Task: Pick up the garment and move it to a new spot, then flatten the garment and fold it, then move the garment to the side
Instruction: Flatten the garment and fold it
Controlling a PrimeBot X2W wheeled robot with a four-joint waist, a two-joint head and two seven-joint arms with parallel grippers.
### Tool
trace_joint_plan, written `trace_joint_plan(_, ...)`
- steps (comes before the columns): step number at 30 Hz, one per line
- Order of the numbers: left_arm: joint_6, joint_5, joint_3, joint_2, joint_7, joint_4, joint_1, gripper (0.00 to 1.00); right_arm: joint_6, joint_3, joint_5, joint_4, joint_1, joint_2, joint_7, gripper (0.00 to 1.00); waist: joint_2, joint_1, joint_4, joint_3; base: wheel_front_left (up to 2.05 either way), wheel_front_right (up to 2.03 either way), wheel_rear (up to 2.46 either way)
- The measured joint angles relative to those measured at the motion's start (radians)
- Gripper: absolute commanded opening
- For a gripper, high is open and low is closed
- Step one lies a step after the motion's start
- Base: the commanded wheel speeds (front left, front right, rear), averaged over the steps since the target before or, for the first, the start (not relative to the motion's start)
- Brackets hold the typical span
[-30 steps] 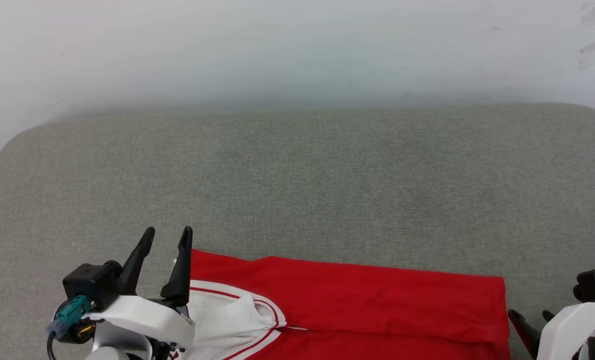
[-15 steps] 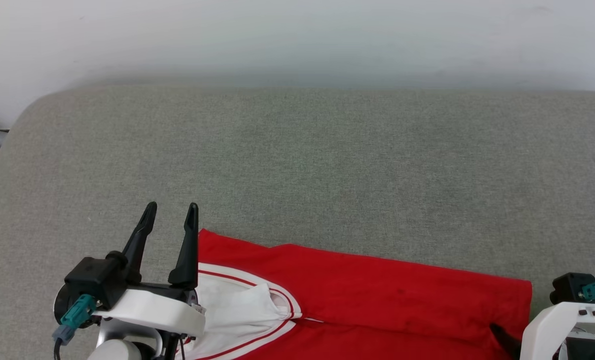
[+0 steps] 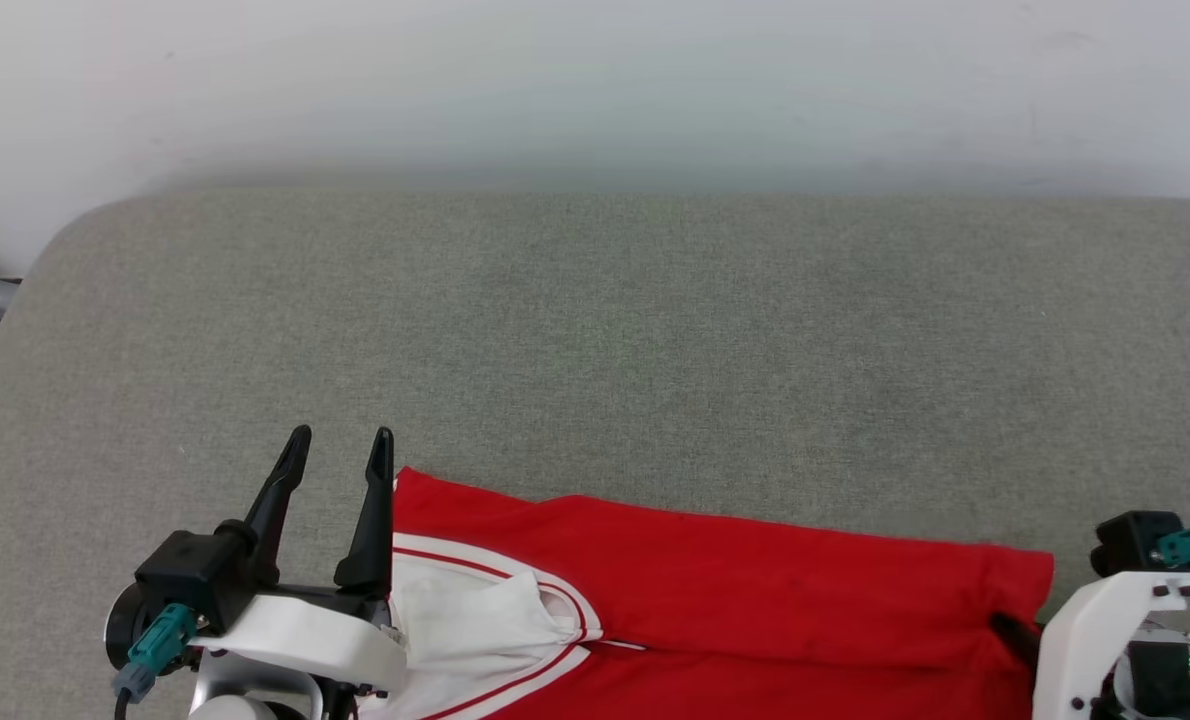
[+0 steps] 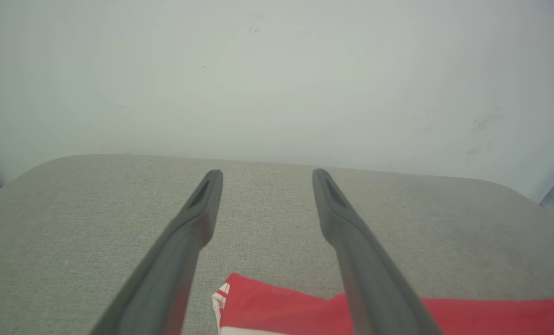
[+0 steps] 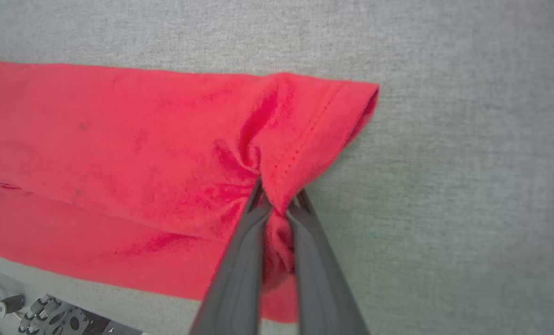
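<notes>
garment (image 3: 755, 580) looks mid-fold; right gripper (image 5: 279, 197) clamped on its hem, left gripper (image 3: 341, 437) apart, empty; side move pending.

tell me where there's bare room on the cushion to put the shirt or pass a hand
Widest free patch: the grey cushion between the far edge of the garment and the wall. Also bare left of the open left gripper, toward the rounded corner. Crowded along the near edge, where the garment lies and the right gripper pinches its hem.

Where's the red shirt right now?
The red shirt lies on the grey cushion at the bottom of the head view, between the open left gripper and the right gripper, which pinches its hem.
</notes>
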Motion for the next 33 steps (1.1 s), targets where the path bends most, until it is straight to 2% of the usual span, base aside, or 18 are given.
trace_joint_plan(6, 0.014, 0.010, -0.004, 0.010, 0.014, -0.009, 0.006, 1.00, 0.000, -0.115, -0.022, -0.037, 0.000, -0.015, 0.044, 0.00, 0.0000, 0.0000, -0.014, -0.020, 0.00, 0.00, 0.00)
trace_joint_plan(13, 0.020, 0.010, -0.011, 0.015, 0.021, -0.023, 0.012, 1.00, 0.000, -0.334, -0.073, -0.059, 0.005, -0.024, 0.115, 0.00, 0.0000, 0.0000, -0.025, -0.034, 0.00, 0.00, 0.00)
trace_joint_plan(18, 0.019, 0.010, -0.016, 0.015, 0.021, -0.024, 0.015, 1.00, 0.000, -0.424, -0.044, -0.085, -0.002, 0.011, 0.192, 0.00, 0.0000, 0.0000, -0.033, -0.037, 0.00, 0.00, 0.00)
trace_joint_plan(20, 0.020, 0.010, -0.019, 0.014, 0.021, -0.024, 0.015, 1.00, 0.000, -0.444, 0.019, -0.088, -0.019, 0.061, 0.252, 0.00, 0.0000, 0.0000, -0.036, -0.040, 0.00, 0.00, 0.00)
trace_joint_plan(22, 0.019, 0.010, -0.023, 0.014, 0.022, -0.022, 0.015, 1.00, 0.000, -0.457, 0.128, -0.090, -0.040, 0.125, 0.332, 0.00, 0.0000, 0.0000, -0.037, -0.043, 0.00, 0.00, 0.00)
trace_joint_plan(24, 0.018, 0.010, -0.027, 0.013, 0.023, -0.018, 0.015, 1.00, 0.000, -0.455, 0.234, -0.097, -0.057, 0.161, 0.406, 0.00, 0.0000, 0.0000, -0.035, -0.045, 0.00, 0.00, 0.00)
trace_joint_plan(28, 0.010, 0.008, -0.040, 0.007, 0.026, -0.012, 0.015, 1.00, 0.000, -0.444, 0.448, -0.090, -0.063, 0.177, 0.510, 0.00, 0.0000, 0.0000, -0.026, -0.045, 0.00, 0.00, 0.00)
trace_joint_plan(30, 0.009, 0.007, -0.045, 0.003, 0.029, -0.006, 0.014, 1.00, 0.000, -0.401, 0.593, -0.043, -0.066, 0.178, 0.524, 0.00, 0.0000, 0.0000, -0.018, -0.044, 0.00, 0.00, 0.00)
trace_joint_plan(33, 0.001, 0.007, -0.051, 0.002, 0.029, 0.005, 0.006, 1.00, 0.000, -0.302, 0.734, -0.001, -0.067, 0.181, 0.512, 0.00, 0.0000, 0.0000, -0.006, -0.039, 0.00, 0.00, 0.00)
